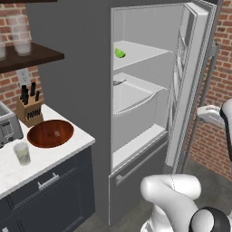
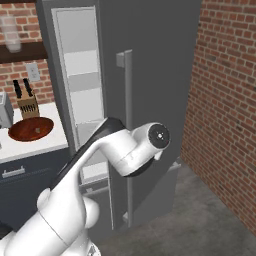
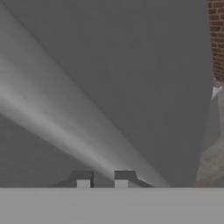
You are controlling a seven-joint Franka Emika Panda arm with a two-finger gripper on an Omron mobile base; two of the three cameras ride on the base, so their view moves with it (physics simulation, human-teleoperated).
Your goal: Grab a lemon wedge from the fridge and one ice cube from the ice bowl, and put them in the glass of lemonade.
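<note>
The lemon wedge (image 1: 119,53) lies on the upper shelf inside the fridge (image 1: 90,68), near the middle of that shelf, set back from its front edge, a small bright yellow-green piece; it is too small to tell which way its long axis runs. The fridge door (image 1: 192,81) stands swung open to the right, its inner racks facing the shelves, and its long grey bar handle (image 2: 128,135) runs upright on the outer face, as the right base view shows. Below the wedge's shelf sits a pale drawer bin (image 1: 133,102), then a lower shelf. No writing, brand or label can be read anywhere.

To the left of the fridge, on the white marbled bench (image 1: 54,156), the ice bowl (image 1: 50,133) rests flat, wide and reddish-brown; the ice cube in it can just be made out. The glass of lemonade (image 1: 22,153) stands upright just in front of the bowl and to its left, apart from it. A knife block (image 1: 29,108) stands behind the bowl against the brick wall, and a toaster (image 1: 9,127) sits at the left edge. A dark shelf (image 1: 31,56) above carries frosted whitish glasses (image 1: 20,38). Dark blue-grey drawers (image 1: 45,186) sit under the bench.

The arm reaches round the open door, which stands between it and the shelves. In the hand view the gripper (image 3: 102,180) sits close against the grey bar handle, which crosses that view on a slant; its jaws stand narrow, fingertips (image 3: 83,179) near each other, and whether they clasp the bar cannot be told.
</note>
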